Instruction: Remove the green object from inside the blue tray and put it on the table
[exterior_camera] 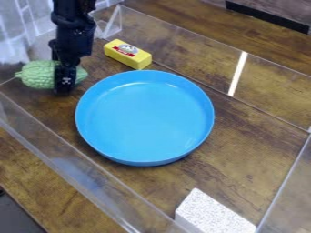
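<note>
In the single camera view, the table (261, 136) is being seen from above at a slant, its dark wooden planks being edged by clear acrylic walls (49, 150). The blue tray (145, 116) is lying near the middle of the table, and nothing is being carried inside it.

The green object (39, 74) is resting on the table near the left edge, outside the tray and just beside its upper-left rim, apart from it. It is being partly covered on its right side by the gripper (64, 80), which is being pointed steeply downward from the black arm entering at the top left corner. The gripper's lower end is being held right at the green object, against or over its right part. Whether the fingers are clamped on the object or parted around it cannot be told, since the dark fingers are merging with the dark wood and with each other.

A yellow rectangular block (126, 54) with a red label is lying toward the far edge, just right of the arm and near the tray's far rim, touching neither. A pale speckled block (216, 214) is sitting at the near edge, well apart from the tray, toward the near right corner.
</note>
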Controlling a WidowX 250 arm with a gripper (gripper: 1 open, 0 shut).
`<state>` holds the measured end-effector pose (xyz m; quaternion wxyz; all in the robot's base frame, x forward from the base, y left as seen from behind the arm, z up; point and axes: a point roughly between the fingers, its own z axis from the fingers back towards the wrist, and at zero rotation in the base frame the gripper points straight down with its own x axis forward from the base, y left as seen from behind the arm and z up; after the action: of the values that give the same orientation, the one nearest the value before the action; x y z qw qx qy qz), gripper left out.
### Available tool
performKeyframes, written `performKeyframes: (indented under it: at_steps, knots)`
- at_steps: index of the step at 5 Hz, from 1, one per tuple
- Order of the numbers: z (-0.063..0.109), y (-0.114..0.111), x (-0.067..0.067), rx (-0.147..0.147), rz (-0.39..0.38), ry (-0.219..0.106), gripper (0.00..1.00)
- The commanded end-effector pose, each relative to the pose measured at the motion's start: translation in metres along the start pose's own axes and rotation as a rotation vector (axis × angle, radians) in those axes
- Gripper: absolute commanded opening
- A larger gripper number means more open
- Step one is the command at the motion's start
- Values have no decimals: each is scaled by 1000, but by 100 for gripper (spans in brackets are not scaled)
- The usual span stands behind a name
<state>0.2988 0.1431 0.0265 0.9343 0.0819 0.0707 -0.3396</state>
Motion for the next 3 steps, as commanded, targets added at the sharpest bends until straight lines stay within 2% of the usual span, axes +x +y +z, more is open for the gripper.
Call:
performKeyframes:
  at_steps: [1, 3]
  knots:
    - [22, 10, -6, 61, 31, -27, 0]
    - [29, 11, -8, 82, 49, -36, 0]
